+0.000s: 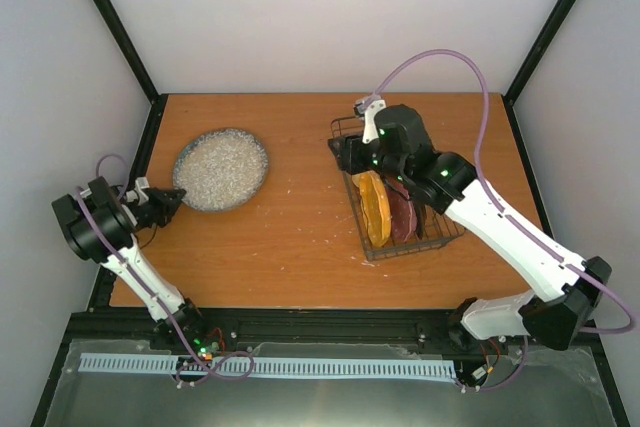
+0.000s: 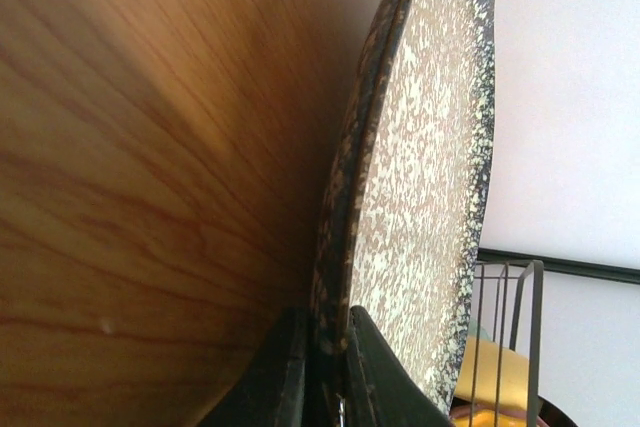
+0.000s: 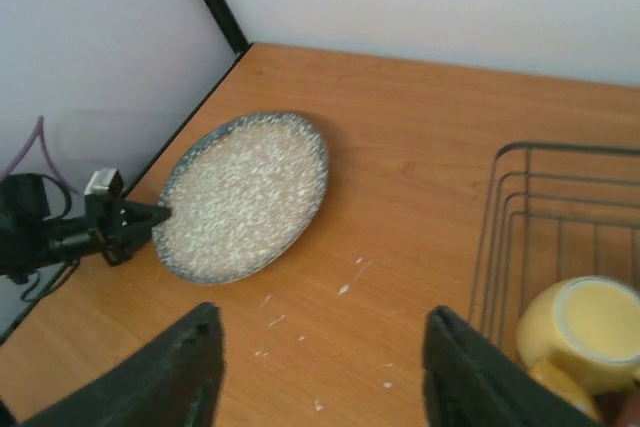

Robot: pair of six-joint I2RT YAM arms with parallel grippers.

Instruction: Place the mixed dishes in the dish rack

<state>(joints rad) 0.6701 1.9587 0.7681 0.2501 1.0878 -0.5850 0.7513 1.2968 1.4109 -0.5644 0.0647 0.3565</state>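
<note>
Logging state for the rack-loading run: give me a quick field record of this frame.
left gripper: shut on rim of round grey speckled plate, left of table
right gripper: open, empty, by dark wire dish rack
in rack: orange-yellow plate, maroon plate, both on edge; yellow handled mug
not yet loaded: grey speckled plate

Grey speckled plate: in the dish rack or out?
Out. The grey speckled plate sits on the table well left of the dish rack, with the left gripper shut on its rim.
</note>
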